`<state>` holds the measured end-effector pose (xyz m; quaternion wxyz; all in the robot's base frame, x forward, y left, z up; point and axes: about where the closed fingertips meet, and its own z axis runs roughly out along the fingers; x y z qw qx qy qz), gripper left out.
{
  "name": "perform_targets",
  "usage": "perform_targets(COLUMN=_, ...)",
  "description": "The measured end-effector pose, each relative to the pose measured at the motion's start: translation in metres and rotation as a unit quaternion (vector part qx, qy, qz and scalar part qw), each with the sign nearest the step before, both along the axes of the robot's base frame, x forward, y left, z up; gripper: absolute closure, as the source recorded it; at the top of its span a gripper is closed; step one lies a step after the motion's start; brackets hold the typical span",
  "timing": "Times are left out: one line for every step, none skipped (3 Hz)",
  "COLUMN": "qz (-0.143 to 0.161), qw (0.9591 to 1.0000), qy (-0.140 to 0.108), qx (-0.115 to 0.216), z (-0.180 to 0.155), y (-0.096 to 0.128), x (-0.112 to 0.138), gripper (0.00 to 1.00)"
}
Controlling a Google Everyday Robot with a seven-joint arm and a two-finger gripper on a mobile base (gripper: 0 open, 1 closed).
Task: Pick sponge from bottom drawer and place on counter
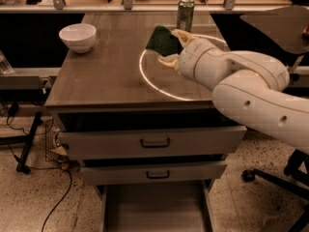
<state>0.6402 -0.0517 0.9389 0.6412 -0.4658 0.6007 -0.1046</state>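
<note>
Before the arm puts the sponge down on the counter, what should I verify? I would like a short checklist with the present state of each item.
1. Sponge gripped by the tool: ok, pinched between both fingers.
2. Tool above the counter: ok, over the left part of the white circle.
3. Spot under the sponge free of objects: ok.
4. Gap to the green can behind the sponge: cannot tell.
5. White bowl out of the way: ok, far left.
</note>
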Motion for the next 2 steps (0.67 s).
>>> perform_targets(qz=-0.005, qw=0.9980, qy=0.061, qx=0.018, z=-0.036, y=0.017, x=0.028, gripper=1.00)
perform_targets(qz=-0.001, qw=0.9959, qy=0.090, qx=0.008, z=-0.065, y=0.029, x=0.044, gripper=0.75)
